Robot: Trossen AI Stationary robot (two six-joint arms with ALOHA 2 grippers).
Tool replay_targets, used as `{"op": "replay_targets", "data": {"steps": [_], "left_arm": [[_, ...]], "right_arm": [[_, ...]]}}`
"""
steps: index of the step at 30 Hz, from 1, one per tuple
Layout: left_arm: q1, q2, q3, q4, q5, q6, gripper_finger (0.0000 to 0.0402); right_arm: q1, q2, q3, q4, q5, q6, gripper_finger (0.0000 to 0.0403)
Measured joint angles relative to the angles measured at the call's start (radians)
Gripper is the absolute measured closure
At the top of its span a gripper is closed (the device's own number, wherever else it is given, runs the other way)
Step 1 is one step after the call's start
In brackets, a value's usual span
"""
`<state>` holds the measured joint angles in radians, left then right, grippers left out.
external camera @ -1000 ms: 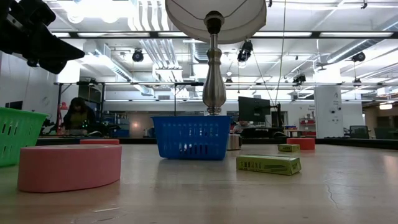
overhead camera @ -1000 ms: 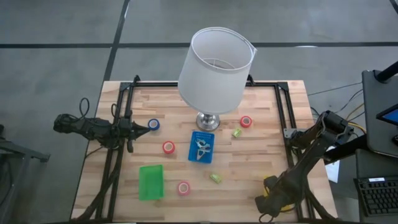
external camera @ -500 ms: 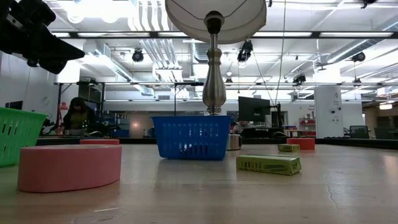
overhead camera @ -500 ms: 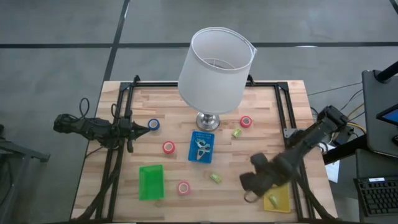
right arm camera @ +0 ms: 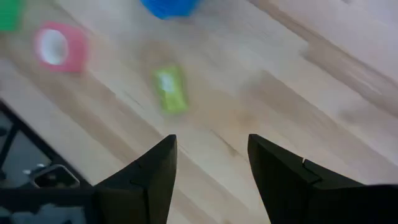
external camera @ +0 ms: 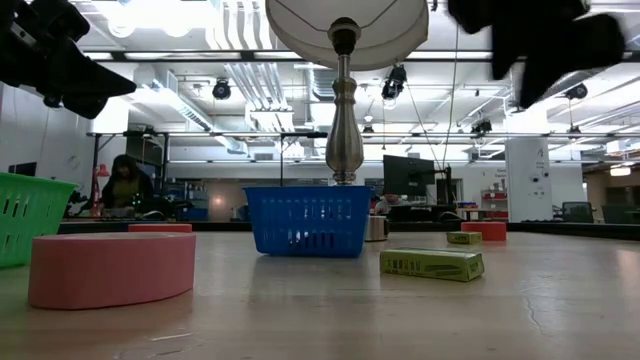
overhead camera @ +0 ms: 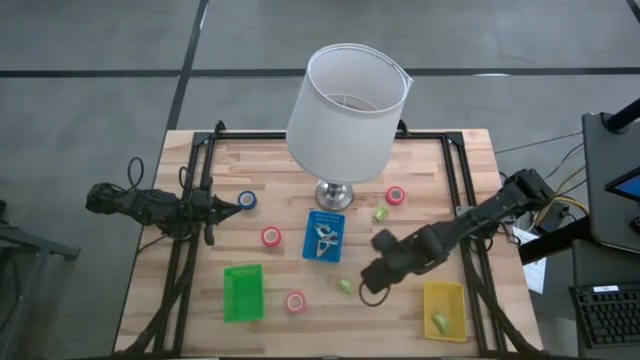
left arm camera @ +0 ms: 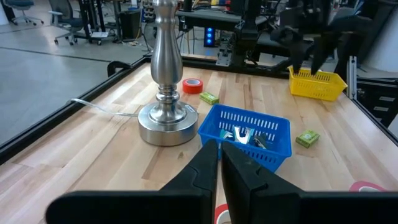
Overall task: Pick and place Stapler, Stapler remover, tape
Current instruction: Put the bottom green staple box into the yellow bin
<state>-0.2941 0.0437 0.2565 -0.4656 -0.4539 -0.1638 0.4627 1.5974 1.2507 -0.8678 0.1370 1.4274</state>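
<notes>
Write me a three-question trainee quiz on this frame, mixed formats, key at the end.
1. True or false: the right gripper hangs open near a small green box, holding nothing.
2. Which bin holds metal items? A) green bin B) blue bin C) yellow bin
3. Fill in: the left gripper points at the ___ roll of tape.

Key: 1 true; 2 B; 3 blue.
</notes>
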Motion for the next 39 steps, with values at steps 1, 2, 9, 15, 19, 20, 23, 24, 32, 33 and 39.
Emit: {"op": "replay_targets", "data": {"steps": [1, 2, 9, 15, 19, 20, 23, 24, 32, 33, 39], "left_arm": [[0.0, 0.0, 0.0, 0.0, 0.0, 0.0, 0.0378], [0.0, 0.0, 0.0, 0.0, 0.0, 0.0, 0.0378], [0.0, 0.0, 0.0, 0.0, 0.0, 0.0, 0.0378], [0.0, 0.0, 0.0, -0.001, 0.0, 0.0, 0.0378], [0.0, 0.0, 0.0, -0.001, 0.0, 0.0, 0.0378], [0.0, 0.001, 0.0, 0.001, 0.0, 0.0, 0.0378], [0.0, 0.002, 0.0, -0.001, 0.0, 0.0, 0.0378], [0.0, 0.003, 0.0, 0.001, 0.0, 0.0, 0.0378], [0.0, 0.003, 0.0, 0.0, 0.0, 0.0, 0.0378], [0.0, 0.003, 0.0, 0.0, 0.0, 0.0, 0.0378], [0.0, 0.003, 0.0, 0.0, 0.0, 0.0, 0.0378]], "right_arm": [[-0.007, 0.014, 0.0, 0.028, 0.009, -0.024, 0.0213], [-0.013, 0.029, -0.001, 0.05, 0.02, -0.042, 0.0214], [-0.035, 0.165, 0.008, 0.186, 0.016, -0.131, 0.0206], [-0.034, 0.3, 0.115, 0.221, -0.018, -0.22, 0.0176], [-0.034, 0.394, 0.176, 0.208, -0.097, -0.284, 0.0152], [-0.033, 0.414, 0.188, 0.197, -0.116, -0.292, 0.0147], [-0.033, 0.454, 0.205, 0.186, -0.158, -0.302, 0.0138], [-0.033, 0.462, 0.209, 0.183, -0.16, -0.303, 0.0137], [-0.041, 0.476, 0.206, 0.182, -0.152, -0.333, 0.0161], [-0.047, 0.476, 0.204, 0.181, -0.153, -0.34, 0.0168], [-0.094, 0.485, 0.195, 0.15, -0.171, -0.354, 0.0224]]}}
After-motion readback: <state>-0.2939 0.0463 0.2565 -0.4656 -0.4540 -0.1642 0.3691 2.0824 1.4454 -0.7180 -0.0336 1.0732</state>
